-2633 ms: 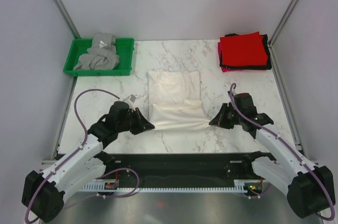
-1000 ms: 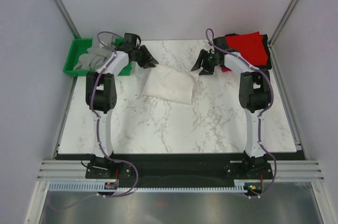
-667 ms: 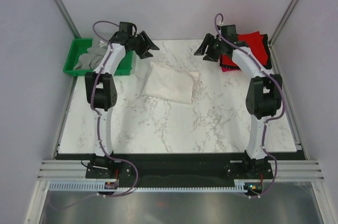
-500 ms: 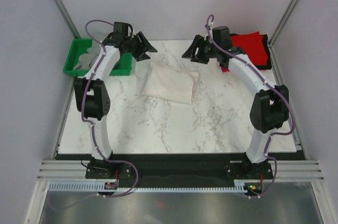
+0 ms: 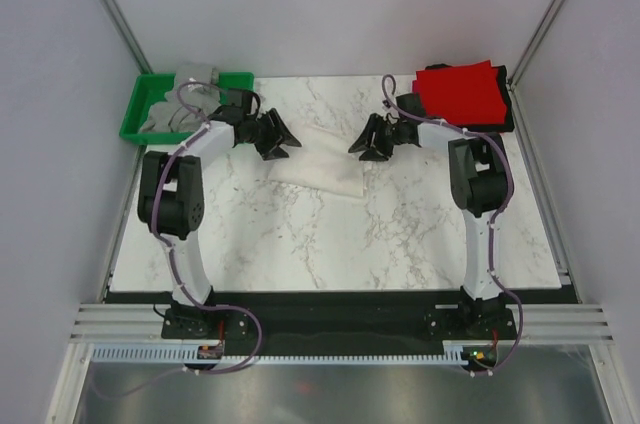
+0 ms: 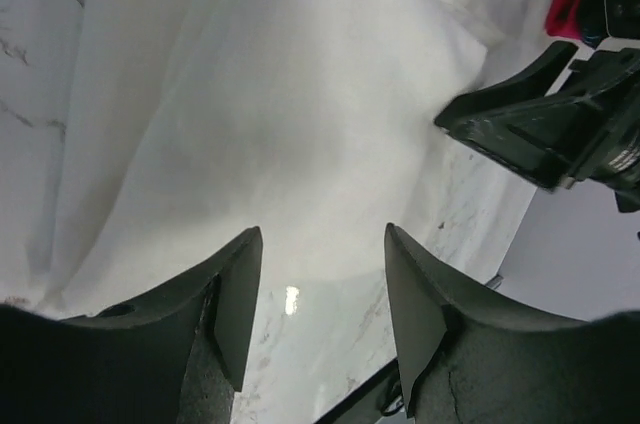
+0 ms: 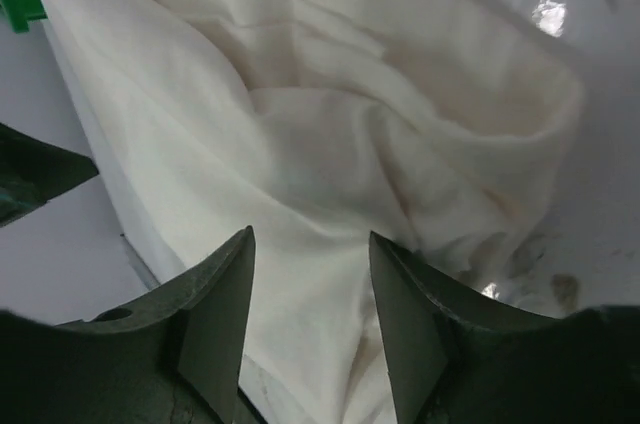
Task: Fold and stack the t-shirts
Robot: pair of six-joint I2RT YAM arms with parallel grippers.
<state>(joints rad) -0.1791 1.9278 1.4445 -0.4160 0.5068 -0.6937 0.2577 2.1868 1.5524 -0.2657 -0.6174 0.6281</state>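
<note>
The left gripper (image 5: 284, 137) is hanging wide open and gripping nothing, its fingers (image 6: 235, 284) spread over the near edge of the folded white t-shirt (image 6: 270, 94), which is lying on the marble bench (image 5: 300, 234) directly ahead of it. The right gripper (image 5: 362, 141) is facing it from the shirt's other side, likewise spread wide and empty. A red t-shirt (image 5: 458, 92) is topping a stack just behind the right gripper. A grey t-shirt (image 5: 190, 104) is sitting in the green tray (image 5: 140, 134) behind the left one.

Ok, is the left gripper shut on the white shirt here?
No, the left wrist view shows the left gripper open, its fingers apart above the white shirt with no cloth pinched between them.
</note>
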